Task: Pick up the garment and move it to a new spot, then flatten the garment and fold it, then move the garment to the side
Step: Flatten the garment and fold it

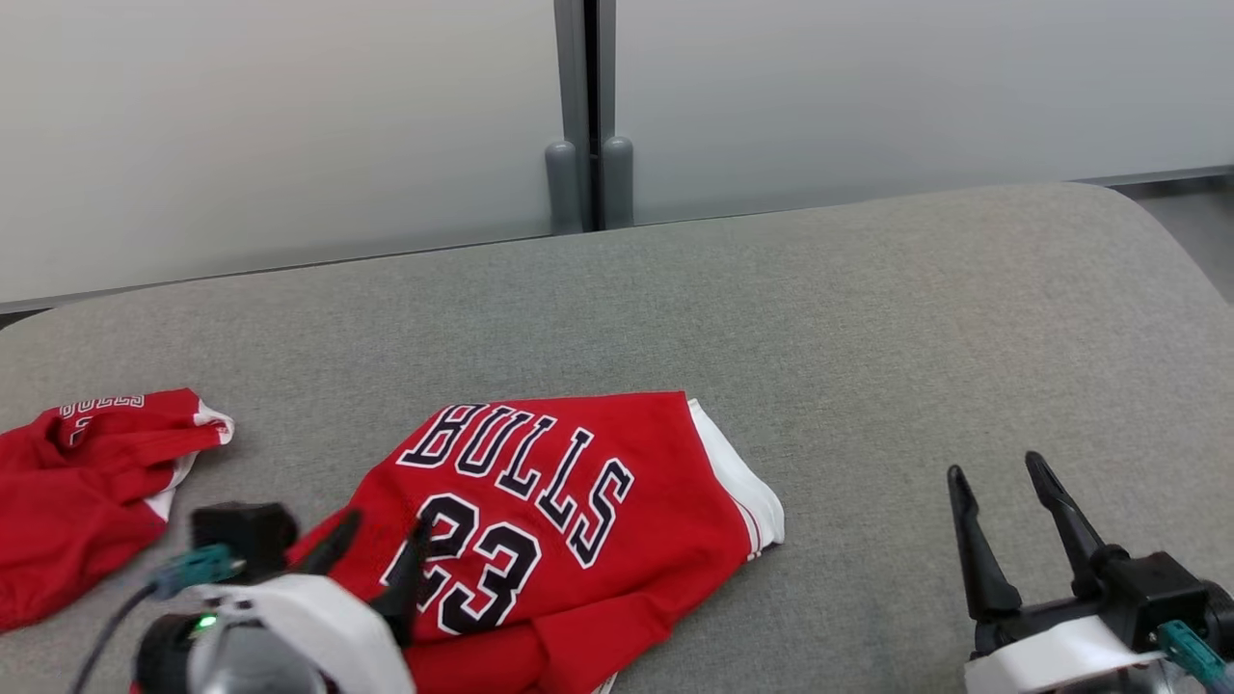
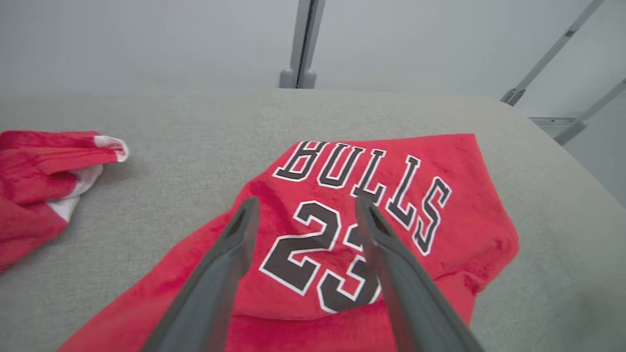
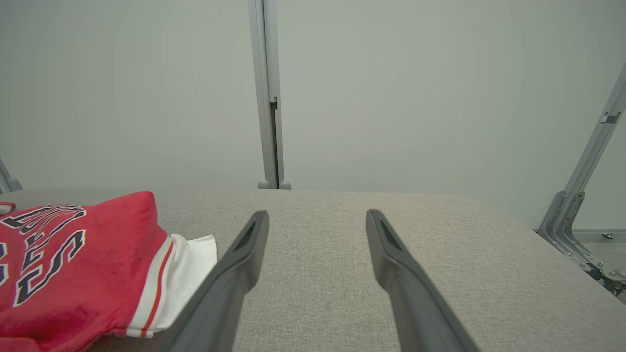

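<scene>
Over the jersey (image 1: 598,482): left pincer (image 1: 384,528), open and empty.
Jersey: red, rumpled, on the grey desk (image 1: 868,318).
Right of the jersey: right pincer (image 1: 994,466), open, empty.
Left of the jersey: another crumpled red garment (image 1: 77,482).

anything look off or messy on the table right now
The jersey lies askew, its lettering slanting across the table, with white trim sticking out on its right. Another red garment sits crumpled at the left. Nothing looks torn or spilled.
</scene>
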